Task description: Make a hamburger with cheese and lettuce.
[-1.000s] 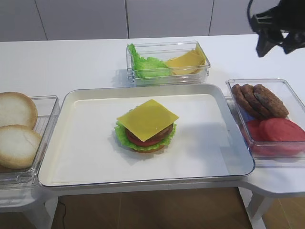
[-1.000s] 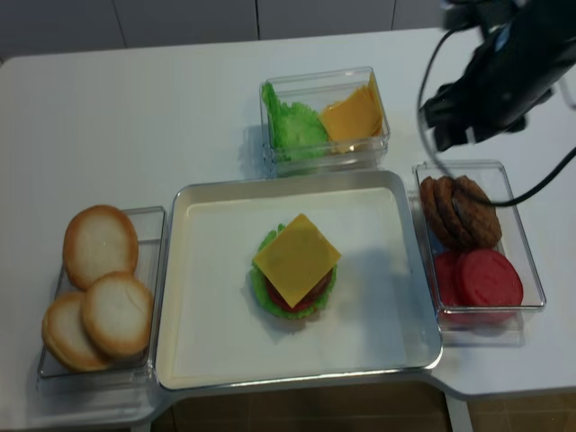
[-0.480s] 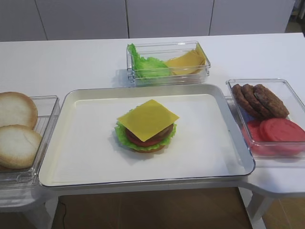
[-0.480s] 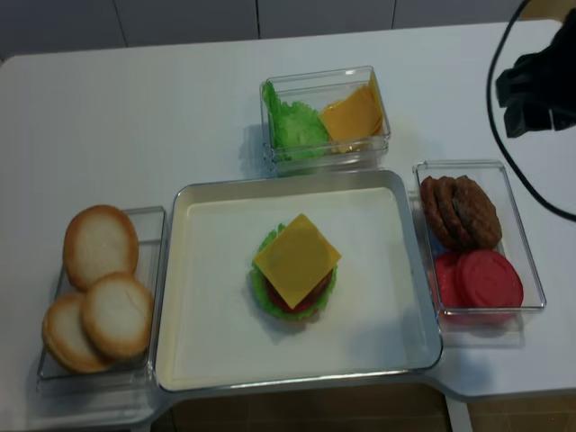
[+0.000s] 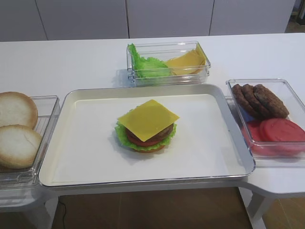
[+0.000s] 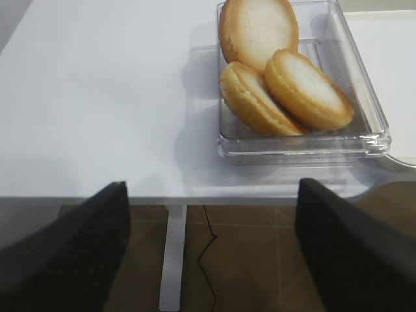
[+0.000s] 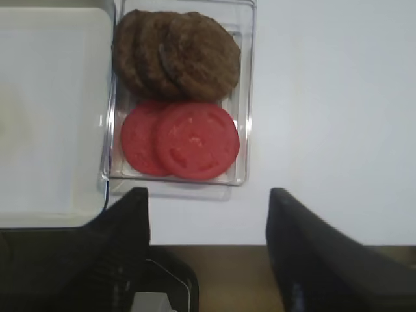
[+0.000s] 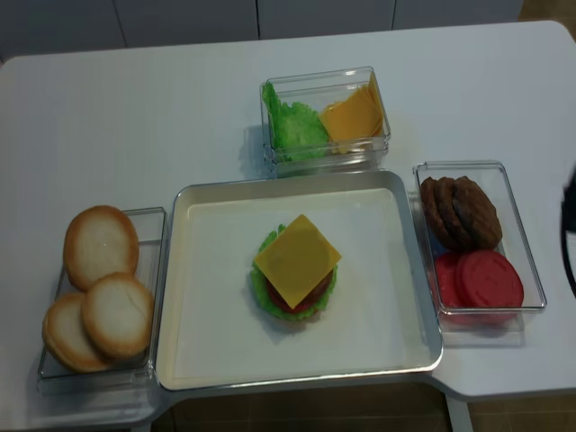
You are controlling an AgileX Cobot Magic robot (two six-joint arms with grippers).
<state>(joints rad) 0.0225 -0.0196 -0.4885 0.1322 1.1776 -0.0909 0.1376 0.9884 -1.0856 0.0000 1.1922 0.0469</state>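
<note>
Glossy square cheese (image 5: 148, 119) caps the ruffled hamburger (image 5: 144, 138); both hands (image 7: 208, 260) spread.

Near the front edge of the white table (image 5: 71, 62), a shallow metal tray with cream lining (image 5: 86, 143). Touching the tray's left side, a clear plastic box (image 8: 148, 270) holding three pale round bun halves (image 8: 101, 243), overlapping. Just beside the tray's right side, a second clear plastic box (image 5: 286, 88): three brown round patties (image 5: 259, 99) leaning on one another at its far end, two red tomato slices (image 5: 281, 131) overlapping at its near end. Behind the tray's far edge, a third clear plastic box (image 5: 143, 47). Below the table's front edge, brown floor (image 5: 152, 210).
</note>
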